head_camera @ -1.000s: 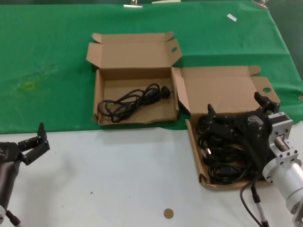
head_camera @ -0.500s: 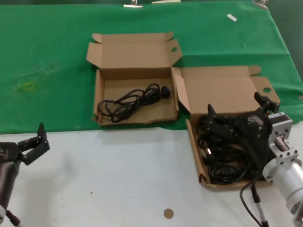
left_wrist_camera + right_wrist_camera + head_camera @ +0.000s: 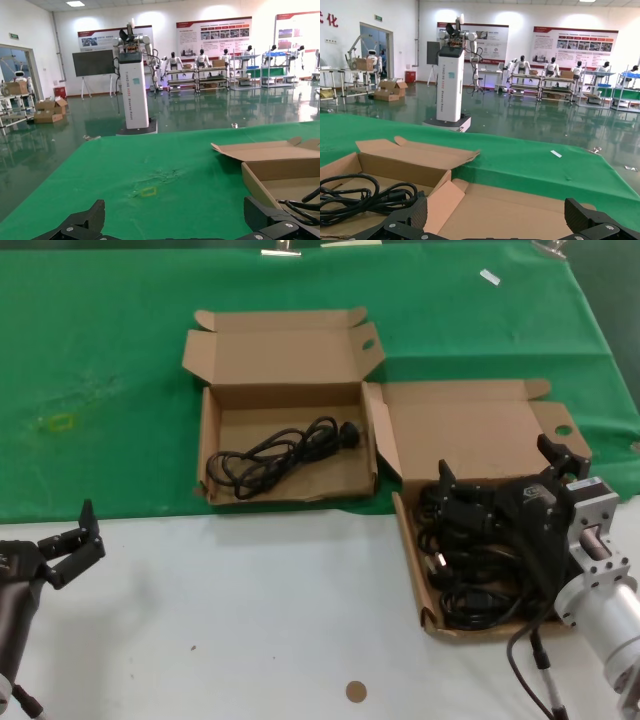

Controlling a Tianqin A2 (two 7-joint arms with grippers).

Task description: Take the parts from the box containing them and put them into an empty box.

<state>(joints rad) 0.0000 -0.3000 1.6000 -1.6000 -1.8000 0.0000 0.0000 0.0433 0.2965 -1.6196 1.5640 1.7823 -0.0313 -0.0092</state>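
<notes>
The box containing the parts (image 3: 409, 552) stands at the right, lid open, full of tangled black power cords (image 3: 470, 575). My right gripper (image 3: 498, 466) hangs open just above that pile and holds nothing; in the right wrist view (image 3: 496, 215) its jaws stand wide apart over the box's lid. The other box (image 3: 290, 498), with a ragged front wall, stands at back centre and holds one coiled cord (image 3: 275, 455), which also shows in the right wrist view (image 3: 365, 195). My left gripper (image 3: 78, 542) is open and empty at the near left, well away from both boxes.
A green cloth (image 3: 100, 360) covers the far half of the table and bare white tabletop (image 3: 250, 610) the near half. A small brown disc (image 3: 355, 691) lies near the front edge. A white tag (image 3: 489, 277) lies at the far right.
</notes>
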